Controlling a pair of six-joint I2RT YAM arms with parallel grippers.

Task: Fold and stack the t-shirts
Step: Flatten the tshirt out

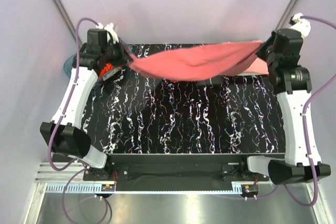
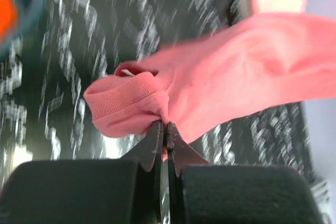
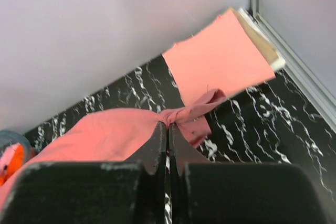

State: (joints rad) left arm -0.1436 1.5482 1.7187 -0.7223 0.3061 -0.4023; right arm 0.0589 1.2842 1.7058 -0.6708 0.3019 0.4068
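A dusty brick-red t-shirt hangs stretched above the far part of the black marbled table, held at both ends. My left gripper is shut on its left end, next to a sleeve's hemmed end; the same pinch shows in the left wrist view, left gripper. At the far right my right gripper is shut on a bunched corner of the t-shirt, seen close up as right gripper. A folded salmon-pink t-shirt lies flat in the far right corner.
A translucent teal tub stands at the far left behind the left arm, with bright orange cloth inside. Pale walls close in the back and both sides. A metal corner rail runs beside the folded pile.
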